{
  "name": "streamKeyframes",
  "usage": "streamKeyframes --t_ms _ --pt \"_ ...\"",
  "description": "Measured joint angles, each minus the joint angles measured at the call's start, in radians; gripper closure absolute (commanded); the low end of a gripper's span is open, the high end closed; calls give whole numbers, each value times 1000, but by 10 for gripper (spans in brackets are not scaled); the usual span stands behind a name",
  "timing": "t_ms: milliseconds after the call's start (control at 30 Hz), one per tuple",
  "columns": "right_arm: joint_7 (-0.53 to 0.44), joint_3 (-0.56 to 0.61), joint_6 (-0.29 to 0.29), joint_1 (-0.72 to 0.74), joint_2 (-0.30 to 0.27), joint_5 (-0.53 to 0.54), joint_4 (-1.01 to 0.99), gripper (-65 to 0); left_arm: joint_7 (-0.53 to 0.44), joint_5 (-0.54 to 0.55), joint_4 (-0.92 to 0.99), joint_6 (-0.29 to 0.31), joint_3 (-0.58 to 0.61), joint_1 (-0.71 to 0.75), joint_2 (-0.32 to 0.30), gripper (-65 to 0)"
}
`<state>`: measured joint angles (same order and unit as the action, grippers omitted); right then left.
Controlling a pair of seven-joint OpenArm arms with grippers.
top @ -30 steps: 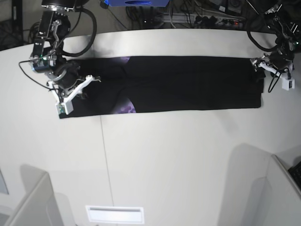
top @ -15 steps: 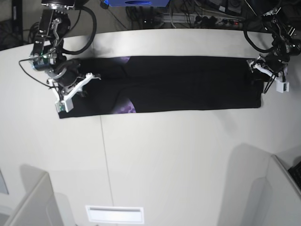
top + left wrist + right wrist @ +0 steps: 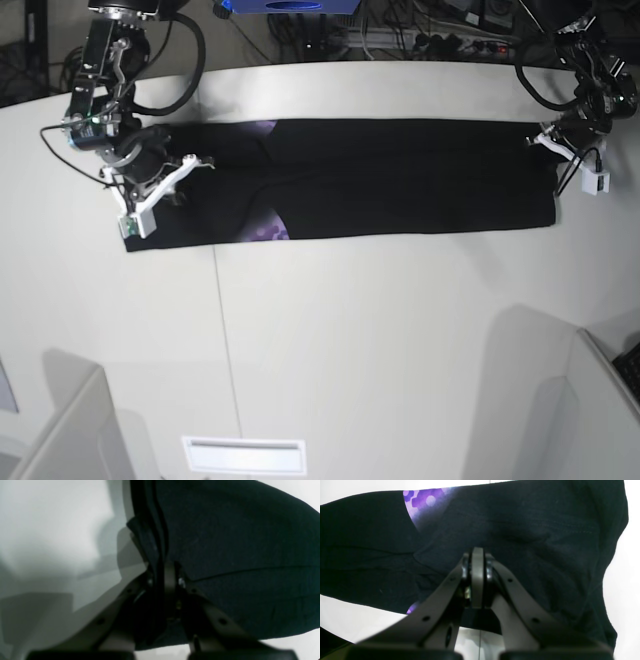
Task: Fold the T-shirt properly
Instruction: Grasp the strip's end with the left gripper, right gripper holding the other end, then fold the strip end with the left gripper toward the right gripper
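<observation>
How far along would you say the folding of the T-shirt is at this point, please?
Done: the T-shirt lies as a long narrow band on the table, sides folded in, purple print peeking out. In hand: the left end effector is closed on the edge at one end; the right end effector is shut but empty, above the other. Left: folding the band crosswise into a compact stack.

T-shirt point(image 3: 237, 542) blurred, cut off at frame edges.
</observation>
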<state>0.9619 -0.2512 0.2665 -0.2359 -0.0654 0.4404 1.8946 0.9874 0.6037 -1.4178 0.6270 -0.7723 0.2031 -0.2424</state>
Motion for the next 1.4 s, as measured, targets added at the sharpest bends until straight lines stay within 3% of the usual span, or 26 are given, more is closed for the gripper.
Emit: streamKeyframes --t_ms 233,400,533,700,933,1200,1400 --pt "0 -4 0 0 0 0 0 0 22 -23 0 -1 -11 8 -55 0" --pt "0 -4 0 -2 0 0 0 0 26 -28 -26 -2 -81 16 -69 0" --pt "0 -4 0 -9 0 0 0 0 18 -126 -102 1 -83 32 -68 0" --pt "0 -5 0 -11 0 0 1 0 -121 -255 -234 -2 -51 105 -20 0" --pt "-1 -7 0 -11 2 0 2 0 -139 -265 -376 1 24 183 -8 0" --pt "0 -7 0 -9 19 0 2 0 -135 -275 -506 1 30 203 57 0" --pt "-2 -7 0 -8 19 0 2 0 -134 -281 -517 0 114 229 69 0"
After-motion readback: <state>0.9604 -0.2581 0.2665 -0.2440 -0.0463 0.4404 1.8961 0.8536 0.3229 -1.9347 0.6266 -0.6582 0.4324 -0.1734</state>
